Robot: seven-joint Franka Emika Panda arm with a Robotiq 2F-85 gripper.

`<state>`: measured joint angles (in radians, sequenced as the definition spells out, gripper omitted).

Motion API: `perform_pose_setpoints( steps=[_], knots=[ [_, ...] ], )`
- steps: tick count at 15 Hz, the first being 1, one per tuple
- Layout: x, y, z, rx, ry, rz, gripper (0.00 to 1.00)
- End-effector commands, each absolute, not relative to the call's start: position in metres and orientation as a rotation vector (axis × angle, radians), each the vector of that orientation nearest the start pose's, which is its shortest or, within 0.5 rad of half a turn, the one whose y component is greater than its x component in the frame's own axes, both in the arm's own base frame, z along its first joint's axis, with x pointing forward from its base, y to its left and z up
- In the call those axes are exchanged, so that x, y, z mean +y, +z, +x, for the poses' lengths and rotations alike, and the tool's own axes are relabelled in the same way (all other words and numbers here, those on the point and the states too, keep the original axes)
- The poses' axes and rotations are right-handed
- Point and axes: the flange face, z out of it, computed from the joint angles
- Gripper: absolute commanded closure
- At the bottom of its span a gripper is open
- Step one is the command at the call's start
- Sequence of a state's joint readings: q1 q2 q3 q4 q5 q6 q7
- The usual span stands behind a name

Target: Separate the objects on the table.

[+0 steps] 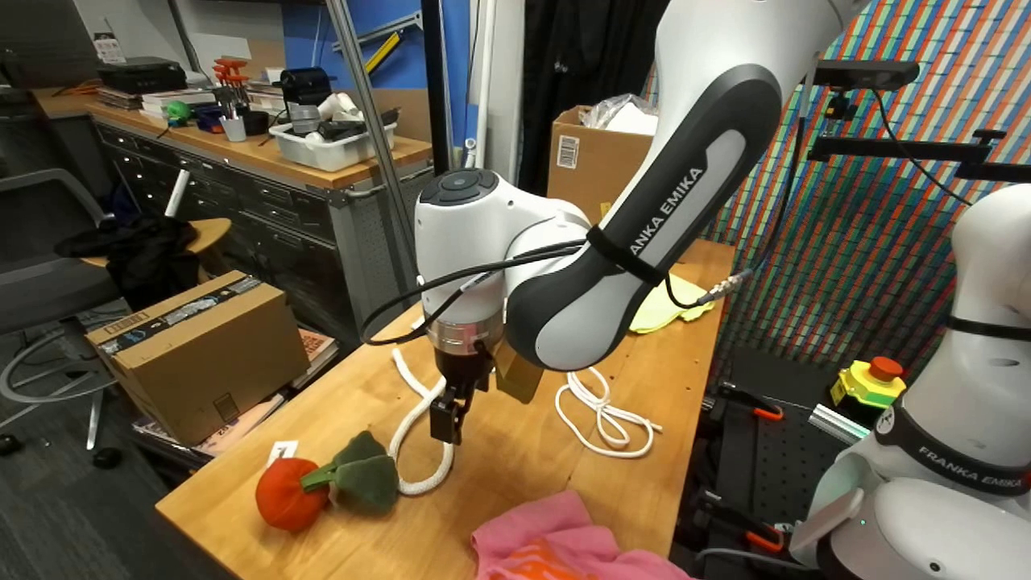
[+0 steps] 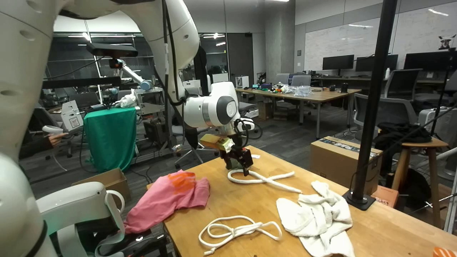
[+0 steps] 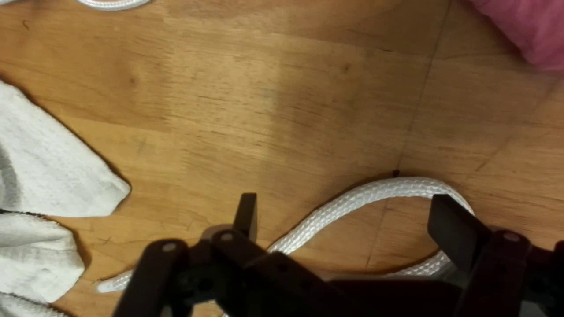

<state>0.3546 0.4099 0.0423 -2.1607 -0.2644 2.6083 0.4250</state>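
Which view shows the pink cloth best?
An exterior view: there the pink cloth shows nearly whole. In an exterior view the bottom edge cuts through its orange print; the wrist view has only a piece, top right.

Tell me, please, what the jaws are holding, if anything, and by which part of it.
Nothing is held: the jaws stand open, and the thick white rope seen between them in the wrist view lies on the table.

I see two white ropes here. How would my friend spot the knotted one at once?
Start with the long wooden table. In an exterior view, look just left of the crumpled white rag for the thin white rope. Unlike the thicker rope, which simply crosses itself, this one is tied in a loopy knot.
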Motion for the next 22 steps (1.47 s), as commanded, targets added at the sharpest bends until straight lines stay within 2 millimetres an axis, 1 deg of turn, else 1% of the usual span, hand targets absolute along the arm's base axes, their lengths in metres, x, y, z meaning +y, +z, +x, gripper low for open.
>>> perform_pose_setpoints(
  steps=[1, 4, 6, 11, 15, 20, 22],
  knots=[
    [0.245, 0.203, 0.529, -0.287, -0.116, -3.201, 0.0],
    [0.255, 0.195, 0.532, -0.279, -0.113, -3.188, 0.0],
    [0.259, 0.19, 0.539, -0.243, -0.136, -3.186, 0.0],
    [0.261, 0.176, 0.553, -0.15, -0.149, -3.191, 0.0],
    [0.253, 0.164, 0.559, -0.088, -0.119, -3.197, 0.0],
    [0.235, 0.152, 0.562, 0.002, -0.075, -3.199, 0.0],
    [0.228, 0.15, 0.564, 0.036, -0.064, -3.198, 0.0]
  ],
)
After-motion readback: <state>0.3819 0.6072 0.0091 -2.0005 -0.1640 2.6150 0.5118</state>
